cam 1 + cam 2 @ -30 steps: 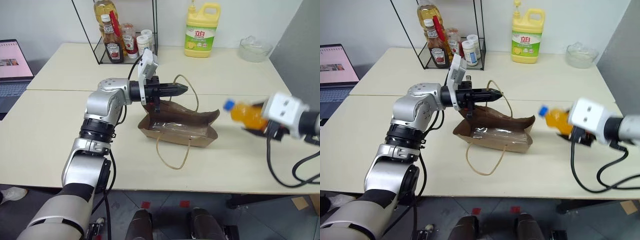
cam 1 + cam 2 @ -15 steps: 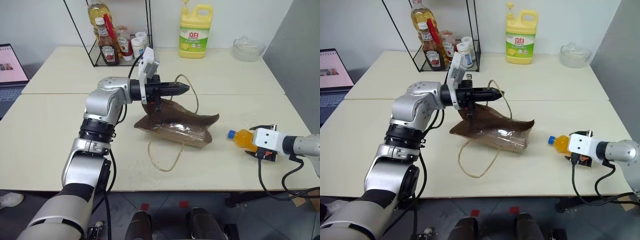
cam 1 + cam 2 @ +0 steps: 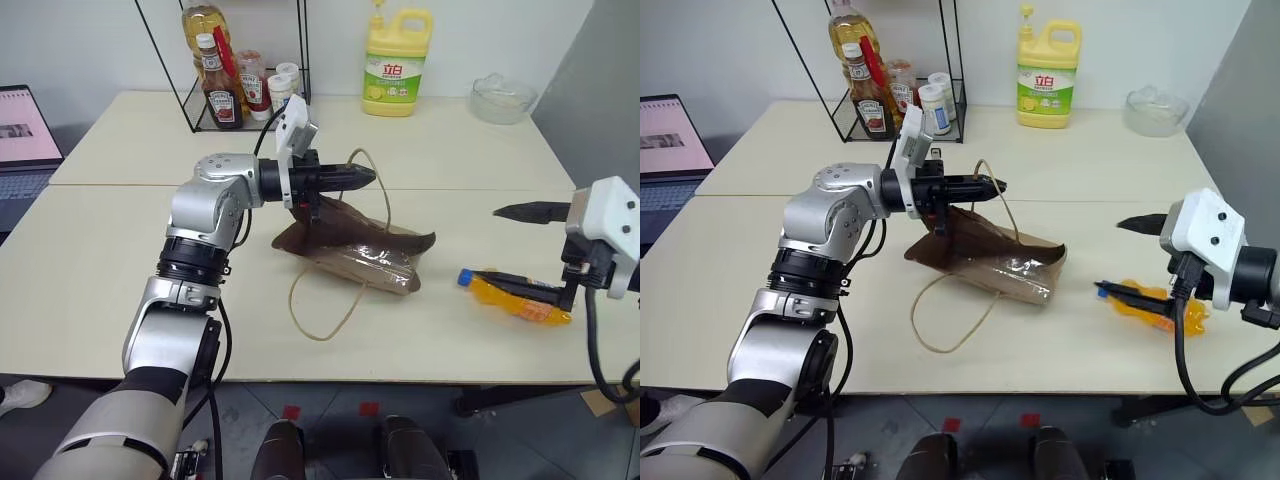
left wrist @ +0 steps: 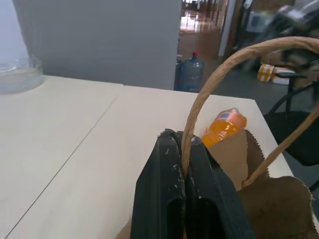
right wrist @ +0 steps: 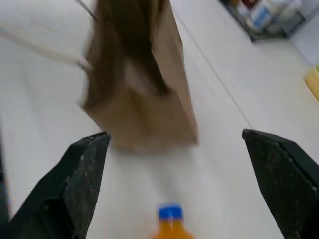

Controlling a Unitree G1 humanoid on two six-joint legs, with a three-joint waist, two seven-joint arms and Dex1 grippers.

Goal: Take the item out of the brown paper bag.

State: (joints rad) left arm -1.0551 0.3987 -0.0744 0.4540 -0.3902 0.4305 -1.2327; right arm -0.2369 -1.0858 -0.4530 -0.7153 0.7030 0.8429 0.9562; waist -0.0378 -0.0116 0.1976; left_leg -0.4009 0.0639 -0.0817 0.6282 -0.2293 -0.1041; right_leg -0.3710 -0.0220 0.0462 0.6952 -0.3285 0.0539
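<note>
My right gripper [image 3: 522, 245] hangs with its two black fingers spread wide, one finger above and one just over the small orange bottle [image 3: 516, 297], gripping nothing. The bottle lies on its side on the pale table [image 3: 100, 260], out of the bag and well to the right of it, its dark blue cap [image 3: 464, 276] pointing toward the bag. It is clear plastic filled with orange liquid, with an orange label around the middle.

My left gripper [image 3: 350, 178] is pressed together on one tan twisted-cord handle [image 4: 209, 82] of the brown paper bag [image 3: 360, 252], holding it level above the table; in the left wrist view the cord runs up between the two scuffed black fingers [image 4: 164, 189]. The bag is creased, unprinted kraft paper, upright, with a glossy sheen over its upper face. Its second cord handle [image 3: 320, 305] sticks out in a loose loop above the table toward the near edge.

Beyond, a black wire rack [image 3: 235, 70] holds a ketchup bottle [image 3: 222, 85], a bottle of yellow oil and small white jars. A yellow detergent jug [image 3: 398, 62] stands at the far edge, a clear glass bowl [image 3: 502, 97] to its right. A laptop [image 3: 28, 130] sits open at the far left.
</note>
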